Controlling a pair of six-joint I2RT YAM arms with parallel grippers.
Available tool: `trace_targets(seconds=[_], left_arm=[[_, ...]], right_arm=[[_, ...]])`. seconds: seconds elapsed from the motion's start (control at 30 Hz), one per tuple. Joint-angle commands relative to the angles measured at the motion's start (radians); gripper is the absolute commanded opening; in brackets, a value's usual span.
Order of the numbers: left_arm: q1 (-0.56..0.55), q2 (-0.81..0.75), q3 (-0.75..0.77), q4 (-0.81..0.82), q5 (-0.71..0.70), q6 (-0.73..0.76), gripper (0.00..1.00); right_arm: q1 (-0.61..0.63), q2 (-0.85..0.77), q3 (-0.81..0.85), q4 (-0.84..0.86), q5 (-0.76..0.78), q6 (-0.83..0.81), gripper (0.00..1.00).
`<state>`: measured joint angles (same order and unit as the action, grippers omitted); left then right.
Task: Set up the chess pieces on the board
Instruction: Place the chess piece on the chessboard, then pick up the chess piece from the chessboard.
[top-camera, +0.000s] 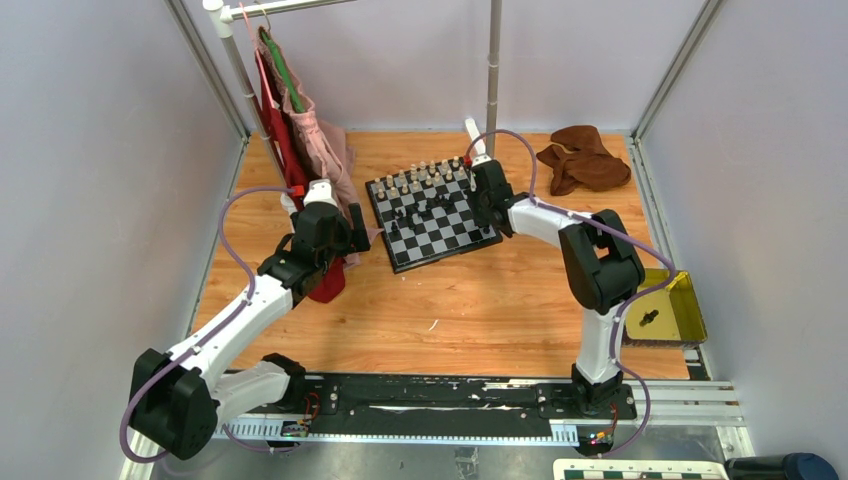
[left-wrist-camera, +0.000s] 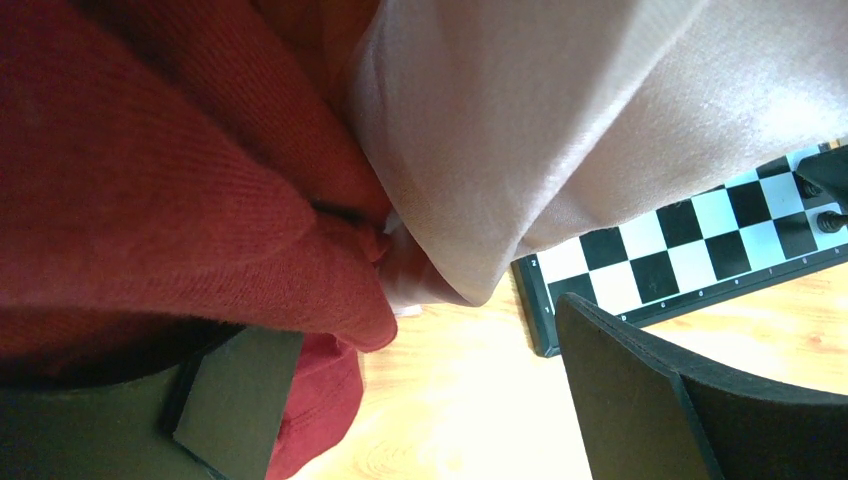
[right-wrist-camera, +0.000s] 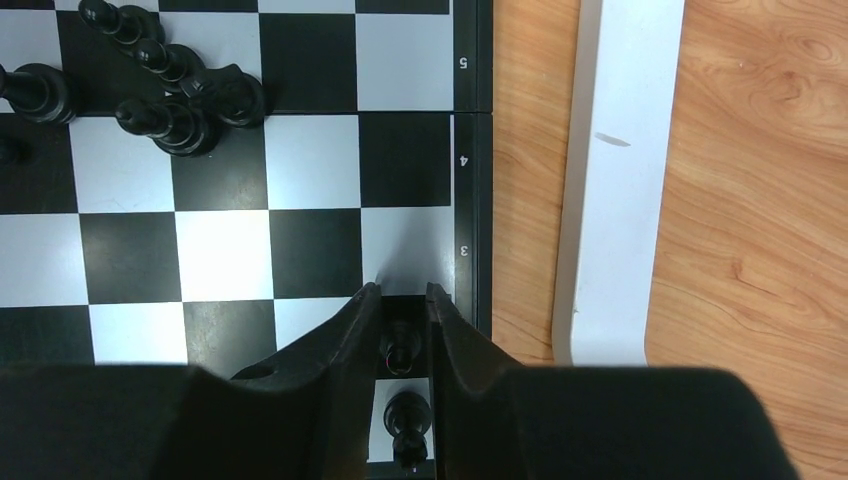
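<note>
Straddling 1 black pawn (right-wrist-camera: 400, 345), the right gripper (right-wrist-camera: 402, 292) looks narrow (gripped? I cannot tell); the left gripper (left-wrist-camera: 430, 390) gapes. Probably light, tippy: pinch its head.

A wooden desk (top-camera: 480, 310) with an orange grain is enclosed on three sides by plain pale grey walls (top-camera: 90, 180), which are framed at the far corners by metal posts (top-camera: 215, 75). A clothes rail (top-camera: 493, 70) is set up along the far edge. A red garment (top-camera: 283, 150) and a pink garment (top-camera: 320, 140) are hung from it near the far left corner. A brown cloth (top-camera: 585, 158) is heaped in the far right corner, and a yellow tray (top-camera: 692, 300) is placed at the right edge. Everything is lit softly and evenly.
</note>
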<state>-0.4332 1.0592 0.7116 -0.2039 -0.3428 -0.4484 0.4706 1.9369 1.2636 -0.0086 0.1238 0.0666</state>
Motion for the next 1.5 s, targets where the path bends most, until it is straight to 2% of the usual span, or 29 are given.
trace_targets(seconds=[0.0,0.4,0.87,1.47], left_arm=[[0.01,0.01,0.0,0.025,0.005,0.01,1.0],[0.01,0.037,0.011,0.05,0.005,0.005,1.0],[0.01,0.095,0.032,0.072,0.001,-0.006,1.0],[0.01,0.119,0.052,0.055,-0.023,0.008,1.0]], right_arm=[[-0.01,0.021,0.044,-0.048,0.018,-0.014,0.28],[-0.013,0.051,0.18,-0.11,0.002,-0.055,0.34],[-0.016,0.165,0.382,-0.187,-0.108,-0.051,0.33],[-0.012,0.256,0.479,-0.189,-0.199,-0.023,0.39]])
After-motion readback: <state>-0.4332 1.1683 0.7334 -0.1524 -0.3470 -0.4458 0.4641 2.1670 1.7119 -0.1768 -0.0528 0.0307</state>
